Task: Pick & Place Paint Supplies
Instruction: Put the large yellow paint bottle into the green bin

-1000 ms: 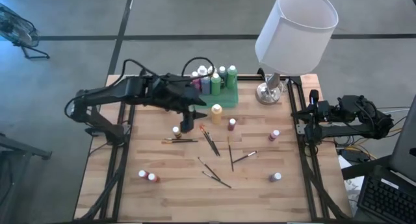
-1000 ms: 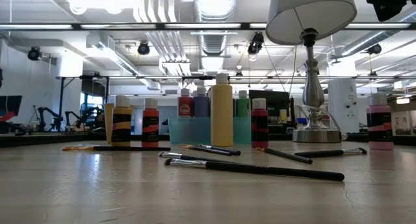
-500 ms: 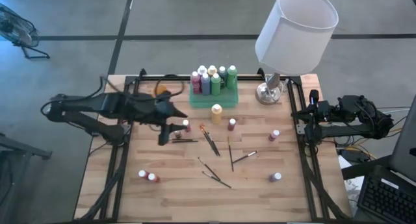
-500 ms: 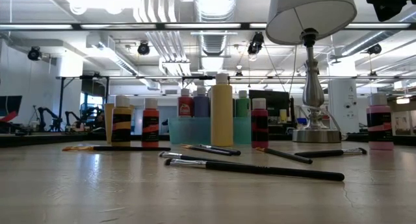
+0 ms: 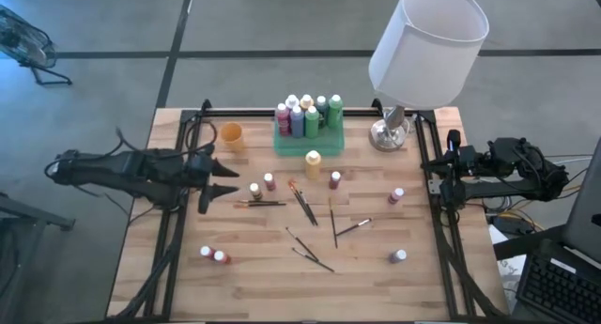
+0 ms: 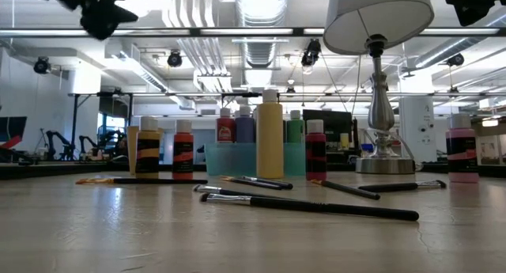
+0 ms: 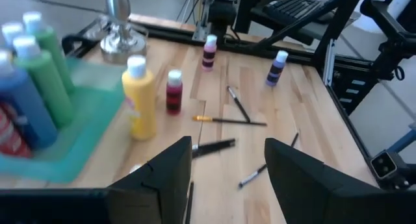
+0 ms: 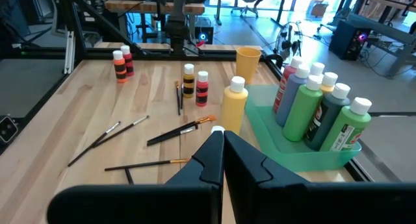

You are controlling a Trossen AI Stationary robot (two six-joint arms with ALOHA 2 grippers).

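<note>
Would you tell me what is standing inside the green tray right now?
The green tray holds upright paint bottles, seven caps visible from above; the tray floor beneath them is covered.

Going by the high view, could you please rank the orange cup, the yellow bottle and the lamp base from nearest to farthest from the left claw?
From the left claw, open at the table's left side:
1. Orange cup, back left.
2. Yellow bottle, mid-table, before the green tray.
3. Lamp base, back right.

Evenly bright; ceiling strip lights [image 6: 261, 32] glaring in low view, sheen on tabletop [image 6: 158, 218], left wrist view slightly motion-blurred, shadows soft.
</note>
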